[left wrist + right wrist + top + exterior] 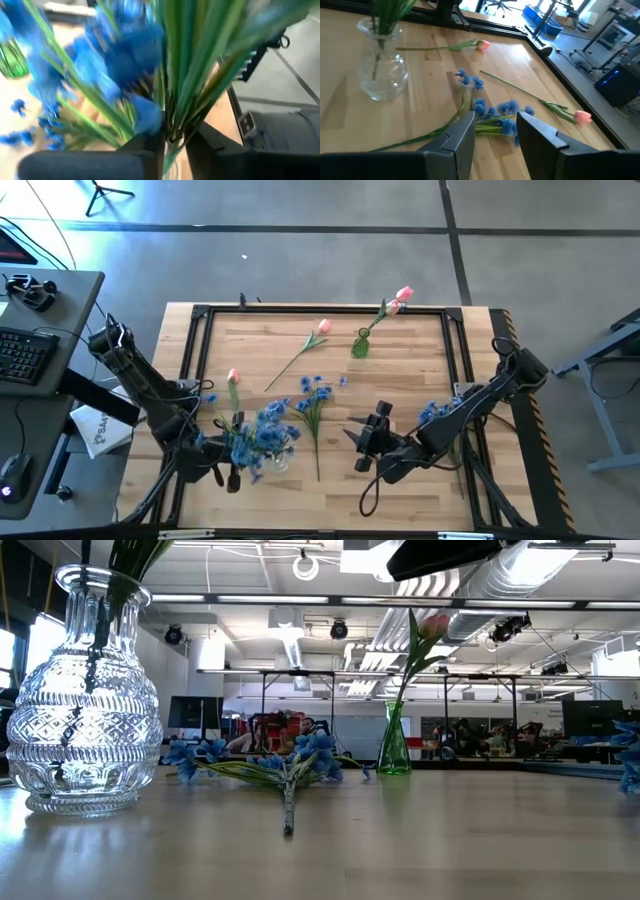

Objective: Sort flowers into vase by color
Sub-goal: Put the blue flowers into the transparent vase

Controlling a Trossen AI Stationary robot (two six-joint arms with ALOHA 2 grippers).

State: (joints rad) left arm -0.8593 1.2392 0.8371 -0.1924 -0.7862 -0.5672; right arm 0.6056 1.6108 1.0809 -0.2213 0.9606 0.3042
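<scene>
A clear glass vase (278, 458) stands near the table's front left with a bunch of blue flowers (255, 435) in it. My left gripper (172, 137) is at the vase's mouth, shut on their green stems. My right gripper (358, 442) hovers open over the table's middle front, holding nothing. Just beyond its fingers a blue flower (495, 112) lies flat on the wood. Two pink tulips (320, 330) (233, 377) lie loose on the table. A small green vase (360, 345) at the far middle holds a pink tulip (400, 298). My left gripper has several green stems (172, 120) of the blue bunch pinched in the narrow gap between its two fingers, just above the glass rim (170, 167). It comes in from the table's near left, slanting a little downward. The stems stand up out of the vase and fan apart above the fingers.
Another blue flower (440, 412) lies by the right arm near the table's right side. A black frame (200, 315) runs round the tabletop. A desk with a keyboard (25, 350) stands off the table's left. Loose flowers lie between the two vases.
</scene>
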